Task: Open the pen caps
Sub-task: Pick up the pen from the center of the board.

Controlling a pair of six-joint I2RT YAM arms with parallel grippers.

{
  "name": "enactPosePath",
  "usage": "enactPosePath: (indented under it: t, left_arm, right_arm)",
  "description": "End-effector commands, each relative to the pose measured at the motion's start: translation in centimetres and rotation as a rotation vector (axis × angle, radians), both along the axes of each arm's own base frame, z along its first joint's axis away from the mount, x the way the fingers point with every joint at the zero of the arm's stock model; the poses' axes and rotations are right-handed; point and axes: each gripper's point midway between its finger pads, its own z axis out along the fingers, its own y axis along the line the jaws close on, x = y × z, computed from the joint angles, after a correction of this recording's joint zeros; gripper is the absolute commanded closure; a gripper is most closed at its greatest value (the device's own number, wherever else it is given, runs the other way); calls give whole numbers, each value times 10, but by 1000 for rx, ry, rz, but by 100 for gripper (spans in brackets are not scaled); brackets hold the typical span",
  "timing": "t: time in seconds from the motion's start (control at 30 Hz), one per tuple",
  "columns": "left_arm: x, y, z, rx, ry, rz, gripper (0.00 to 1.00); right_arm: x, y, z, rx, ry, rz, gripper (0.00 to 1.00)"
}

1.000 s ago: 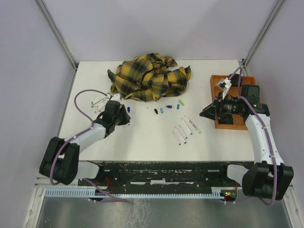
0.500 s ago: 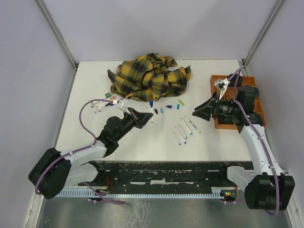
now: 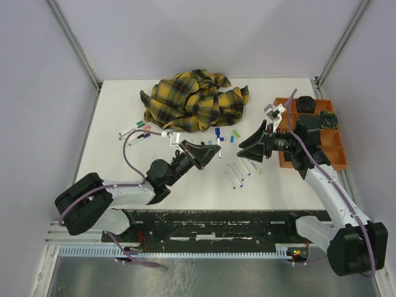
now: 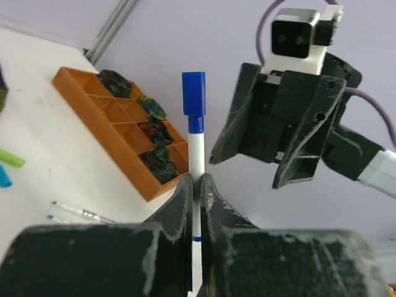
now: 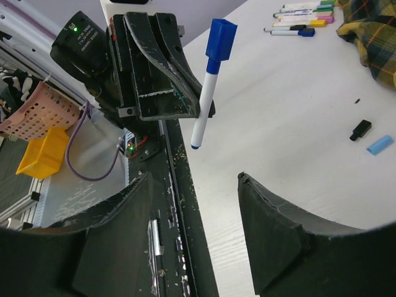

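My left gripper point(image 3: 206, 152) is shut on a white pen point(image 4: 196, 154) with a blue cap point(image 4: 193, 102), and holds it raised above the table centre, cap end out. The pen point(image 5: 207, 99) and its cap point(image 5: 221, 38) also show in the right wrist view. My right gripper point(image 3: 249, 143) is open and empty, facing the pen from the right with a gap between them. Loose caps lie near the cloth: green point(image 3: 236, 133), black point(image 5: 360, 129), light blue point(image 5: 378, 144). Several capped pens point(image 3: 137, 130) lie at the left. Uncapped barrels point(image 3: 238, 172) lie at the centre.
A yellow-and-black plaid cloth point(image 3: 195, 100) is heaped at the back centre. An orange compartment tray point(image 3: 309, 162) with dark items stands at the right edge, behind my right arm.
My left arm carried a blue-capped pen from the left pen group to the table centre and raised it. My right gripper moved left toward it, open.
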Motion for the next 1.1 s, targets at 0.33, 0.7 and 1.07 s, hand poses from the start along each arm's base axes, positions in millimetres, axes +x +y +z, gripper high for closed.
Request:
enactPosePath:
  t: [0.33, 0.7, 1.07]
  left_arm:
    - [-9, -34, 59, -185, -201, 4, 97]
    - [-11, -51, 54, -176, -205, -12, 97]
    - [-10, -49, 48, -166, -192, 3, 88]
  right_arm:
    - [0, 18, 5, 50, -28, -7, 37]
    - [0, 26, -7, 36, 26, -13, 55]
    - [-3, 29, -7, 19, 24, 9, 100]
